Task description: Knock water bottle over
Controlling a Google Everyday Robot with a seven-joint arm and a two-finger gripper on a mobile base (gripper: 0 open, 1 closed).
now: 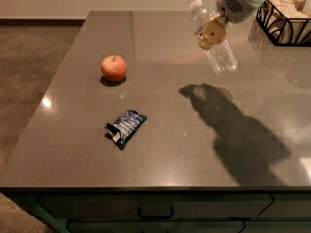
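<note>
The water bottle (pixel 217 50) is clear ribbed plastic with a white cap. It hangs tilted above the grey table (pixel 160 164) at the back right, cap up and to the left, base down and to the right. Its shadow lies apart from it on the table. My gripper (pixel 212 31) reaches in from the top right. Its tan fingers (pixel 214 32) are shut on the bottle's middle and cover the label band.
A red apple (pixel 113 68) sits at the left middle of the table. A blue snack bag (pixel 125 126) lies nearer the front. A black wire basket (pixel 286 25) with items stands at the back right corner. The table's front edge runs along the bottom.
</note>
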